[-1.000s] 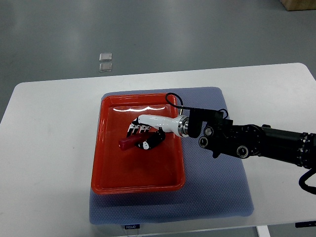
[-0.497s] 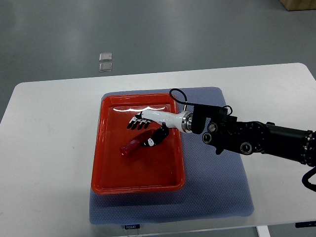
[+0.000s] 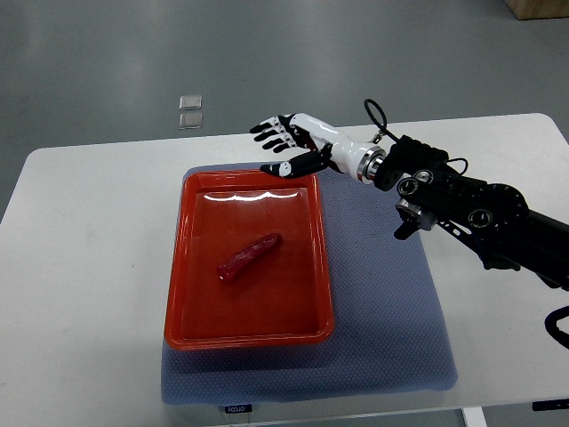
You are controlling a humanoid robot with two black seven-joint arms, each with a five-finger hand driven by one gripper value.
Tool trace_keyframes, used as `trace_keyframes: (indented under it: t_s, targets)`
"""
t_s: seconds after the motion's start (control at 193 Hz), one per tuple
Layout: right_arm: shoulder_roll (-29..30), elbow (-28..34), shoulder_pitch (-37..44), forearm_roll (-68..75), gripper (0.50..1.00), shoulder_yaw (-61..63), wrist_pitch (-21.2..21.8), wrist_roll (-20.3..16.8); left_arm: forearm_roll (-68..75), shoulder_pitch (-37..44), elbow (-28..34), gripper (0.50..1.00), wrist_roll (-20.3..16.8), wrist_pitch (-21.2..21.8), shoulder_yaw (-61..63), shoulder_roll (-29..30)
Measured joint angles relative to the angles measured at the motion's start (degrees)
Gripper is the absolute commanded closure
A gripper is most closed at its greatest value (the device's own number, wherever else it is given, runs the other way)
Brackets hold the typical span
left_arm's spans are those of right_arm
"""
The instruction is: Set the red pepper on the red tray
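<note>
A red pepper (image 3: 249, 256) lies on its side in the middle of the red tray (image 3: 191, 302), free of any hand. My right hand (image 3: 279, 146) comes in from the right edge and hovers above the tray's far edge. Its fingers are spread and hold nothing. The left arm does not show.
The tray stands on a blue-grey mat (image 3: 382, 320) on a white table (image 3: 89, 267). Two small clear squares (image 3: 189, 111) lie on the grey floor beyond the table. A cardboard box corner (image 3: 538, 7) shows at the top right.
My right hand let go of the red pepper, opened, and drew back up and away to the tray's far edge. The pepper stays lying in the tray.
</note>
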Motion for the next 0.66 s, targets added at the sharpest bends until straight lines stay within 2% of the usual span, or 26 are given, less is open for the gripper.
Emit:
trace_keyframes:
  t_s: [0.062, 0.135, 0.264, 0.456, 0.658]
  targets:
    - [1.22, 0.00, -3.25, 5.19, 0.634, 7.95, -0.36, 0.24, 0.03, 0.00, -0.04, 0.500, 0.00, 0.00, 0.00, 0.00]
    - [3.32, -0.07, -7.15, 11.97, 0.603, 16.16, -0.33, 0.35, 0.06, 0.00, -0.16, 0.500, 0.00, 0.00, 0.00, 0.00]
    - [4.90, -0.26, -12.22, 23.39, 0.601, 26.16, 1.18, 0.39, 0.06, 0.00, -0.23, 0.500, 0.00, 0.00, 0.00, 0.00]
    - [4.94, -1.13, -16.40, 34.03, 0.587, 30.70, 8.94, 0.41, -0.02, -0.06, -0.10, 0.500, 0.00, 0.00, 0.00, 0.00]
    - [4.69, -1.73, -16.92, 35.13, 0.585, 30.88, 10.24, 0.41, -0.04, -0.15, -0.21, 0.500, 0.00, 0.00, 0.00, 0.00]
